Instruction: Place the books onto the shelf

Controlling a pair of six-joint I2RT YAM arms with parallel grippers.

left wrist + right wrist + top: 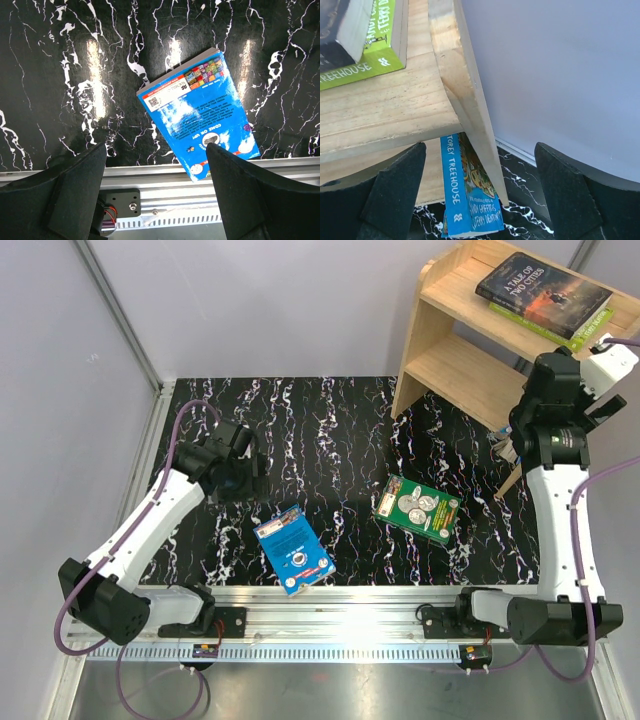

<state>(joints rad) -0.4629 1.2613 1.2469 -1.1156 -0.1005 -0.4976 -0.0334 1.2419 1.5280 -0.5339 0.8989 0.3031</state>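
Shelf [460, 360]: dark book [540, 288] on green book [592, 328]; blue-spined book [452, 190] by its side panel. Table [330, 430]: blue book [292, 548], coin book [417, 508], 2 outstanding. Left gripper [156, 165], right gripper [480, 155]: wide open, empty. Next, probably: you close right at blue-spined book.

The table top [330, 430] is black marble-patterned with white veins. One book [292, 550] is bright blue with white print, and another [418, 508] is dark green with silver coins. The shelf [455, 365] is pale natural wood; the dark book [540, 290] has an orange-red glow, the lime-green book [590, 328] has white lettering, and the blue-spined book [453, 195] has a colourful cartoon cover.
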